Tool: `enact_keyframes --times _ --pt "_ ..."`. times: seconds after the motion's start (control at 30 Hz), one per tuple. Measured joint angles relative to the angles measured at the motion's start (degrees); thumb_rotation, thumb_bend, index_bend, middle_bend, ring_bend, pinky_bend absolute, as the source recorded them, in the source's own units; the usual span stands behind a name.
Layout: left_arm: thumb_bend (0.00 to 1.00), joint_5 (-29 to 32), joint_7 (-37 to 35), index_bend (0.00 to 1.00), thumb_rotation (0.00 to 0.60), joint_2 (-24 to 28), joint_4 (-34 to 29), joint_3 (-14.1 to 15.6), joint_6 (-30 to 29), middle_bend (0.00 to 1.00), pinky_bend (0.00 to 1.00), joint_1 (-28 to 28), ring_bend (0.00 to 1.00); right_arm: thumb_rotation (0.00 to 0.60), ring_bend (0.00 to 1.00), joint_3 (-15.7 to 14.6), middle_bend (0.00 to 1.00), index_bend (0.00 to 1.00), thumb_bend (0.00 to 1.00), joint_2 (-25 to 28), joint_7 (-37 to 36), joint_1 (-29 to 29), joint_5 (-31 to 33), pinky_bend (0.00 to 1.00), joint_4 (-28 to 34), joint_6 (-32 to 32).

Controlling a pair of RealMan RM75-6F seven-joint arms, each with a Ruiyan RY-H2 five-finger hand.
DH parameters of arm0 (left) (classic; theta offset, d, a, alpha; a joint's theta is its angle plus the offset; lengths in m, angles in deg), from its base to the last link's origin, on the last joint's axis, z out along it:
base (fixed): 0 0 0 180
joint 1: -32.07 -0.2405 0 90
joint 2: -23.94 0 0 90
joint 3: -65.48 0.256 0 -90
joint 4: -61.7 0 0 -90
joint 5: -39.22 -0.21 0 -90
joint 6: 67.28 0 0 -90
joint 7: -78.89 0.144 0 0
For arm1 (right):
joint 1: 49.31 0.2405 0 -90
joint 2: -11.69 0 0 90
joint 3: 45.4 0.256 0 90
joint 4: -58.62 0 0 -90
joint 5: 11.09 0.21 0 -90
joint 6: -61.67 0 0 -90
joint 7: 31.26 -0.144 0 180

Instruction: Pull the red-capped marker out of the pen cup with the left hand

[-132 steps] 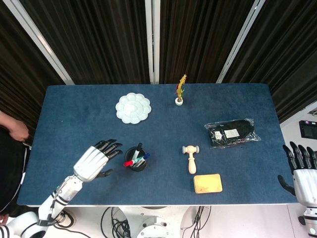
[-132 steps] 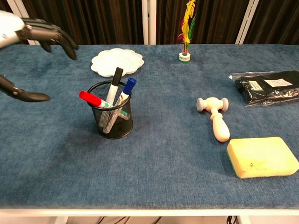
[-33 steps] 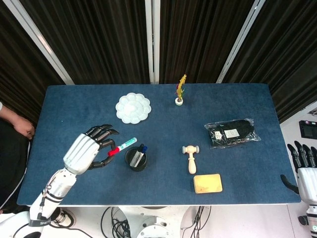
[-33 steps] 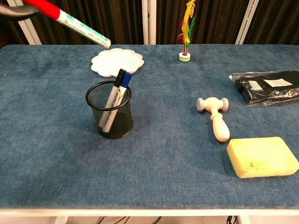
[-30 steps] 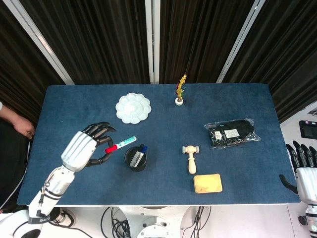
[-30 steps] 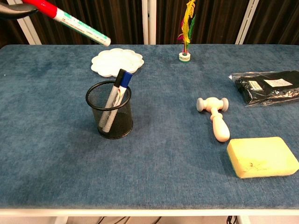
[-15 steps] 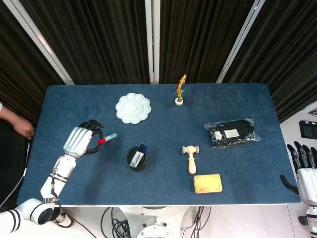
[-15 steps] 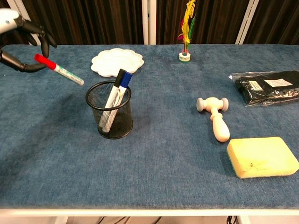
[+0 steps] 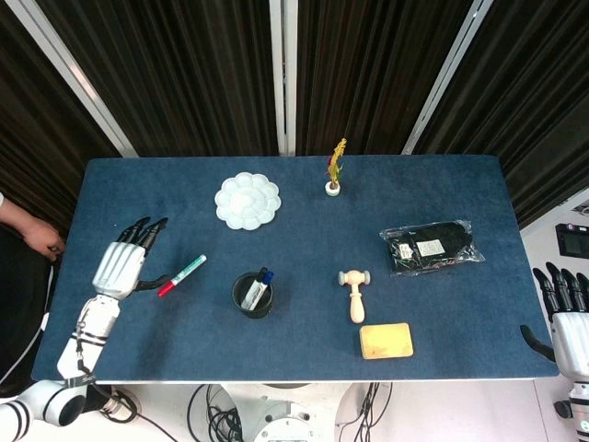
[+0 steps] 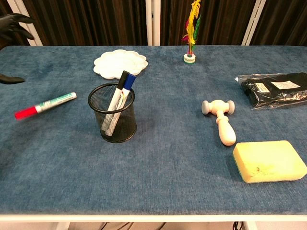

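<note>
The red-capped marker (image 9: 181, 275) (image 10: 45, 105) lies flat on the blue table, left of the black mesh pen cup (image 9: 252, 296) (image 10: 113, 113). The cup stands upright and holds a black-capped and a blue-capped marker. My left hand (image 9: 122, 263) is open beside the marker's red end, fingers spread, holding nothing; in the chest view only its dark fingertips (image 10: 12, 21) show at the far left edge. My right hand (image 9: 563, 313) hangs open off the table's right side.
A white palette (image 9: 248, 201) lies behind the cup, a feather in a small stand (image 9: 335, 168) further back. A wooden mallet (image 9: 354, 293), a yellow sponge (image 9: 386, 340) and a black packet (image 9: 431, 246) sit on the right. A person's hand (image 9: 28, 235) shows at the left edge.
The left hand carried the red-capped marker leftward and down, then let it go; the marker now lies on the table and the hand has opened and drawn left.
</note>
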Motion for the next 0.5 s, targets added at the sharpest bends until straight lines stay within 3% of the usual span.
enact_keyframes --times 0.4,0.5 --pt "0.16 -2.69 10.74 0.05 0.6 6.87 -2.31 6.54 -11.77 0.11 0.11 -12.13 0.01 0.6 0.0 -0.55 0.0 0.0 0.15 -1.42 -1.35 -0.08 -0.12 0.0 -1.94 -0.51" --pt "0.17 -2.73 10.57 0.05 0.6 7.78 -2.07 7.49 -13.3 0.11 0.11 -14.44 0.01 0.6 0.0 -0.5 0.0 0.0 0.15 -1.88 -1.24 0.05 0.17 0.0 -2.19 -0.84"
